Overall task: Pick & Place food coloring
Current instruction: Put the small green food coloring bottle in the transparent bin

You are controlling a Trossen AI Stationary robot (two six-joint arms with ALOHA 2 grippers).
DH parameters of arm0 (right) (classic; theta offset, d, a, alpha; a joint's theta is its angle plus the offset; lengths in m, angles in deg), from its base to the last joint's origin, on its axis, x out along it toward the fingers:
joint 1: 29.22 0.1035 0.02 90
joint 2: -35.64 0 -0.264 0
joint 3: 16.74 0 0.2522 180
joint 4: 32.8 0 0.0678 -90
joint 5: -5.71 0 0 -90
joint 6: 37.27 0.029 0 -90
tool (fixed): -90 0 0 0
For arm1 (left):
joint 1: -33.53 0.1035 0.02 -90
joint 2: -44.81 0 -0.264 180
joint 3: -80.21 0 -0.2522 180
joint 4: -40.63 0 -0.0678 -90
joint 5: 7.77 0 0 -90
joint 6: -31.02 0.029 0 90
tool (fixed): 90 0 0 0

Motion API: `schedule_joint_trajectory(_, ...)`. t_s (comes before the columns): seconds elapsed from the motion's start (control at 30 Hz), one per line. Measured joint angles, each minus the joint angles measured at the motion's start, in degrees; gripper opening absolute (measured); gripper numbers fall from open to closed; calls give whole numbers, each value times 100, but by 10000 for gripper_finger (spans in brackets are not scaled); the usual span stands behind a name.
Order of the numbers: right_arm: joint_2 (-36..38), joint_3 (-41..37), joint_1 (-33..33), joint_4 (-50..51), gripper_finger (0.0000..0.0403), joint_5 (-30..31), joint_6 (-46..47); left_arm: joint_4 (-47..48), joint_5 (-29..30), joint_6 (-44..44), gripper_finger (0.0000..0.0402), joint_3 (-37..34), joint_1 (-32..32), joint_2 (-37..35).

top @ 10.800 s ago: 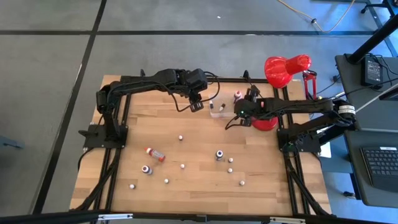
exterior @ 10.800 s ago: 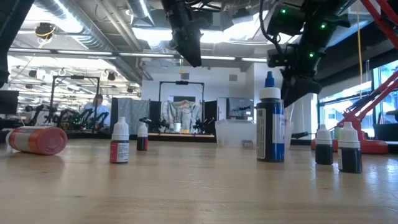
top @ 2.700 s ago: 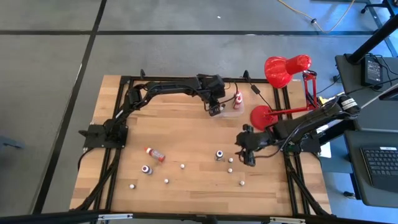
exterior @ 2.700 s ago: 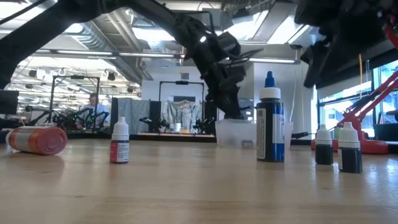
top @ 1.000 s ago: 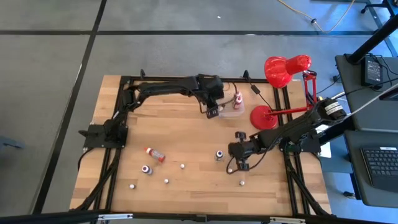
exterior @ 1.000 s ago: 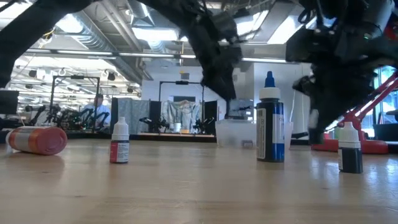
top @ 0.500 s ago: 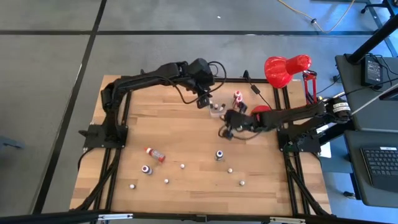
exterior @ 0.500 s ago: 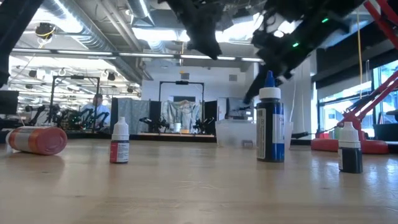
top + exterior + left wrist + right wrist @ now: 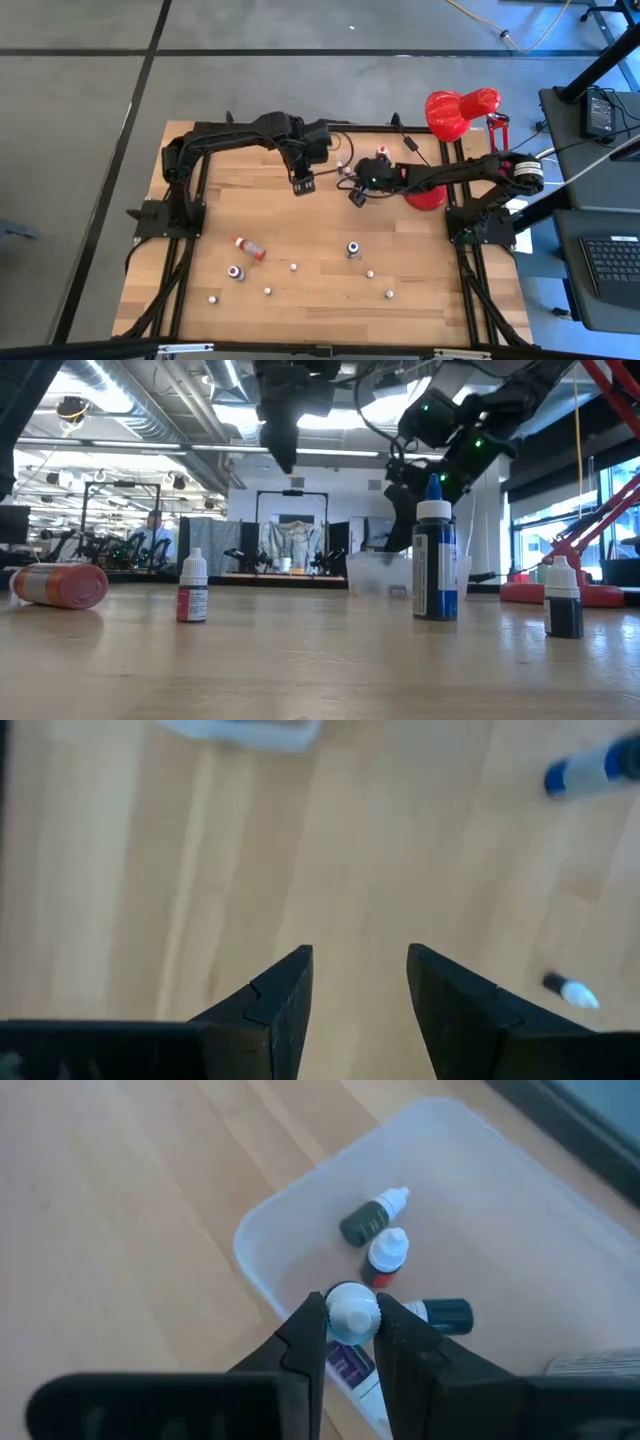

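The wooden table (image 9: 300, 215) still has little bottles standing and lying on it. At its back sits a clear tub (image 9: 500, 1210) with several small bottles (image 9: 375, 1220) inside. My right claw (image 9: 350, 1342) hangs over the tub, pinched tight on a white-capped bottle (image 9: 352, 1312). My left claw (image 9: 360, 982) is half open with nothing in it.
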Motion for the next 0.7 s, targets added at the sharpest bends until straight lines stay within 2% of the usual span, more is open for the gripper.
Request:
schedule_joint_trajectory(0.13, -138, 0, -123, -112, 72, -176, 67, 114, 15, -253, 162, -327, -212, 1)
schedule_joint_trajectory(0.4, -149, 0, -189, -133, 92, -197, 69, 44, 20, -871, 161, -1153, -603, 1)
schedule_joint_trajectory(0.7, -169, 0, -187, -144, 95, -196, 47, -196, 9, -1592, 166, -1951, -969, 5)
